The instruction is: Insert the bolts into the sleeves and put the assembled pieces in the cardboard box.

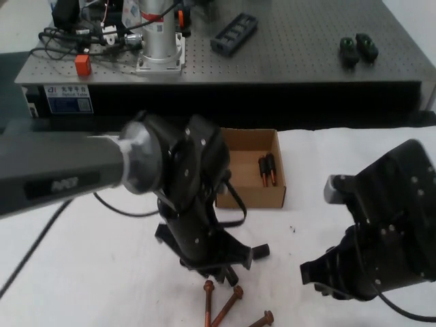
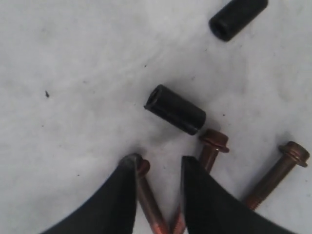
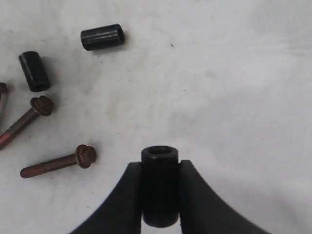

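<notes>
Left pincer (image 2: 159, 163), seemingly parted, straddles bolt (image 2: 146, 195); sleeve (image 2: 175, 109), bolts (image 2: 275, 173) beside; box (image 1: 252, 197) beyond.

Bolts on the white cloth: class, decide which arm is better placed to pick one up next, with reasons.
Left. The left tool is open and low, its fingers either side of one bolt. The right tool is shut on a sleeve, so it cannot take one.

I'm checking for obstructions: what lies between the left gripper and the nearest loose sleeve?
In the left wrist view, only bare cloth separates the left gripper from the sleeve. A bolt lies between its open jaws.
</notes>
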Available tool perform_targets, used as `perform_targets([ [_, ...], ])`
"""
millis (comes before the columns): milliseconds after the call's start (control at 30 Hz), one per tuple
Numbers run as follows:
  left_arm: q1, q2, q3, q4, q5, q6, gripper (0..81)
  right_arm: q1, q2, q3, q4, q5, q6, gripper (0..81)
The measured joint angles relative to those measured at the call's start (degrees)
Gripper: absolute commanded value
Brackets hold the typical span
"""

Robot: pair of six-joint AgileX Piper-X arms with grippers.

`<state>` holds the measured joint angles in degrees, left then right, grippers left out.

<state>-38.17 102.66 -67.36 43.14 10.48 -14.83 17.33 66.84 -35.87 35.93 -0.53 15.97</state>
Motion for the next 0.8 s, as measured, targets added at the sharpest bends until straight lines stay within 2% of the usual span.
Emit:
perform_targets([
  [233,-0.3,2.4,0.0,0.7,0.1,-4.1,23.4,0.0,-0.5,0.0,0.2,0.0,-0.4,3.4],
  [800,-1.9,2.7,0.9,3.9,-2.4,-5.8,23.4,0.0,-0.5,0.0,0.3,0.0,-1.5,3.4],
])
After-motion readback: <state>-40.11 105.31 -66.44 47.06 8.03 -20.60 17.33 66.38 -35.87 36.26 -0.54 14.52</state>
